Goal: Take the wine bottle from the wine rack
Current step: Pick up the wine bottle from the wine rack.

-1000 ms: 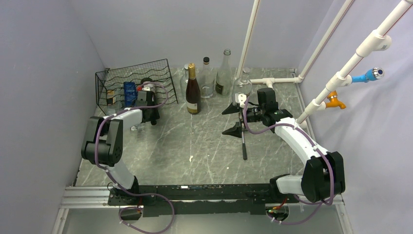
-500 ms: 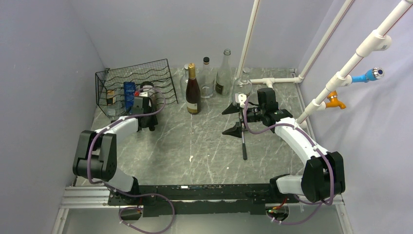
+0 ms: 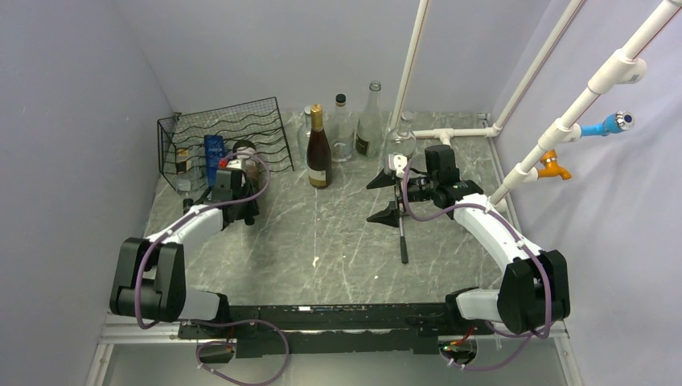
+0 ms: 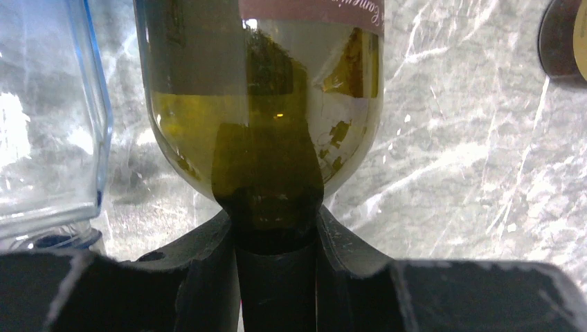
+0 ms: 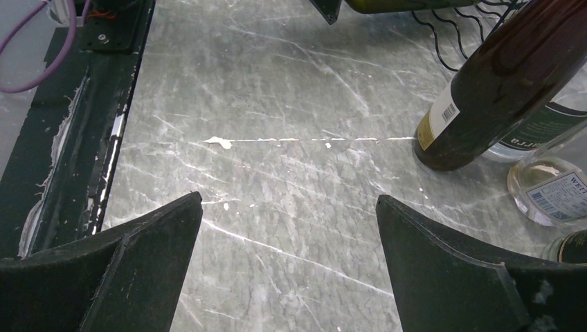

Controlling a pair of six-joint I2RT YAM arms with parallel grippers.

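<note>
Two arms of mine reach over the grey marble table (image 3: 338,241). At far left, by the back wall, sits the rack (image 3: 265,121), black wire, its open front facing my bases. A blue bottle (image 3: 213,151) lies in it toward the left, and a smaller item further left is too dim to name.

Just right of the blue bottle lies the wine bottle (image 4: 277,124), olive-green glass with a label on its body, its neck pointing out of the rack's front. My left gripper (image 4: 275,229) is pressed together on that neck, one finger on each side, just below the shoulder. From above, the wine bottle's dark base shows near the rack's front edge; whether it rests on the wire I cannot tell. In the left wrist view, bare marble shows beneath the shoulder, with the blue bottle's glass close on the left.

Right of the rack, a dark bottle (image 3: 318,149) with a gold-foil top stands upright, apart from the rack. Behind and beside it stand clear bottles (image 3: 341,129) near the back wall, and a round clear flask (image 3: 400,143) stands further right.

My right gripper (image 3: 378,199) hangs over the table just right of centre, fingers spread wide and holding nothing. Between them its camera sees marble, with the dark bottle off to one side. White pipes (image 3: 555,129) run up along the right wall.
</note>
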